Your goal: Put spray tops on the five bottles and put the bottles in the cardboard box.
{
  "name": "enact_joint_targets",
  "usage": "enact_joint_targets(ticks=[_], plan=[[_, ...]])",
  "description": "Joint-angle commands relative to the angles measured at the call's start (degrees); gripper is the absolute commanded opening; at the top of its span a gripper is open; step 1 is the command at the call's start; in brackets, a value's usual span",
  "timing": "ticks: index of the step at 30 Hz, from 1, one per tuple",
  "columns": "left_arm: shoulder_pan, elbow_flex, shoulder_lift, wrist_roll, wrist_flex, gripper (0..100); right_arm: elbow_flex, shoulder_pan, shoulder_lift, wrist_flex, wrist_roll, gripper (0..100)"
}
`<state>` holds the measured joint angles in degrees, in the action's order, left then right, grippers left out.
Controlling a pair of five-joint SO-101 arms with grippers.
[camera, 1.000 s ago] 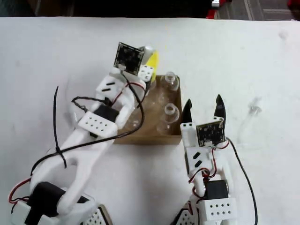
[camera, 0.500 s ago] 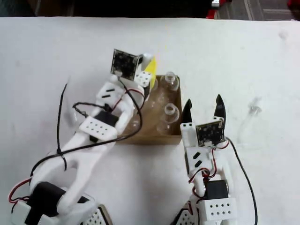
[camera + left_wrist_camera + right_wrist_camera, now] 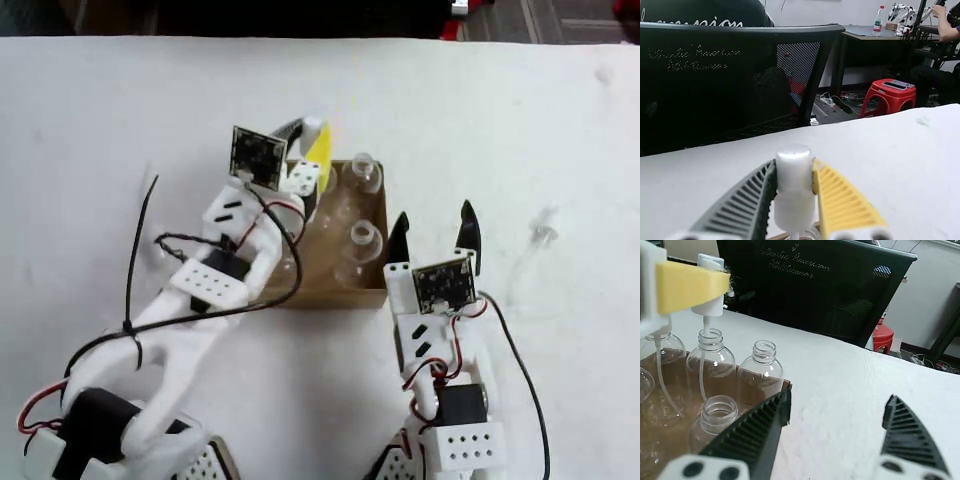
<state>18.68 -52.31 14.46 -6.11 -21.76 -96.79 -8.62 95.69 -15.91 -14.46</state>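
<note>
Surface: I am looking at a matte white table (image 3: 520,120) carrying the brown cardboard box (image 3: 330,297).
Room: a black mesh chair (image 3: 740,75) is standing behind the table, with a red stool (image 3: 888,95) on the floor beyond it.
Left side: my left gripper (image 3: 793,167) is clamping a white cylindrical spray top (image 3: 793,185) between ribbed grey and yellow fingers, over the box's far side.
Right wrist view: this one is showing me the thin dip tube (image 3: 701,370) hanging down inside one of the clear bottles (image 3: 763,370).
Bottles: they are standing upright in the box, round-shouldered, with open threaded necks.
Right side: my right gripper (image 3: 435,215) is sitting just beside the box's near corner, black serrated fingers spread wide and holding nothing.
</note>
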Motion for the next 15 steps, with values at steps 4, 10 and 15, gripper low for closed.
enact_joint_targets(ticks=[4,10,15], plan=[[-0.13,0.18,0.04,5.01,-1.23,2,-0.35,0.04,-0.13,-0.04,-0.79,26.9],[-0.13,-1.41,0.13,5.8,-1.32,2,-0.35,0.04,-0.13,-0.04,-0.88,26.9],[-0.13,-1.49,0.22,5.8,-1.32,2,-0.35,0.13,-0.13,-0.04,-0.88,26.9]])
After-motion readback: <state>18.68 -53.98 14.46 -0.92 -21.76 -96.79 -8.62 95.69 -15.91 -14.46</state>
